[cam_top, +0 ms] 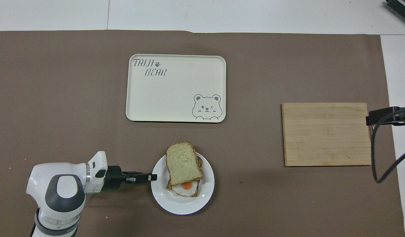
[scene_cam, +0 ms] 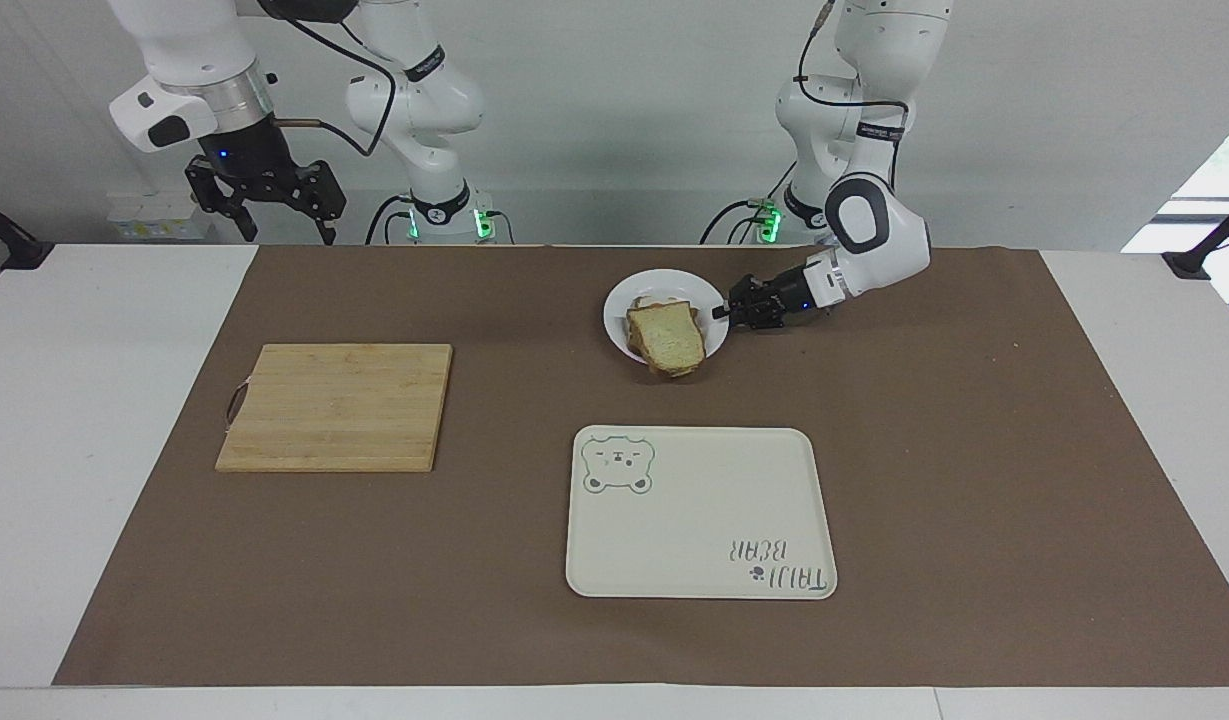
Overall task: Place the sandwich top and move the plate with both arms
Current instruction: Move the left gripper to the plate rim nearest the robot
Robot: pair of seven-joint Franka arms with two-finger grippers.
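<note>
Glossy white plate (cam_top: 162, 200); matt brown paper mat (cam_top: 57, 98); wooden cutting board (cam_top: 326, 133)

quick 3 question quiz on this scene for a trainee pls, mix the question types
1. True or false: the sandwich top already lies over the egg slice on the plate.
2. The left gripper is at: A the plate's rim, B the tray, C the cutting board.
3. What is the right gripper doing?

Key: 1 true. 2 A. 3 It hangs open in the air, above the table's edge at the right arm's end.
</note>
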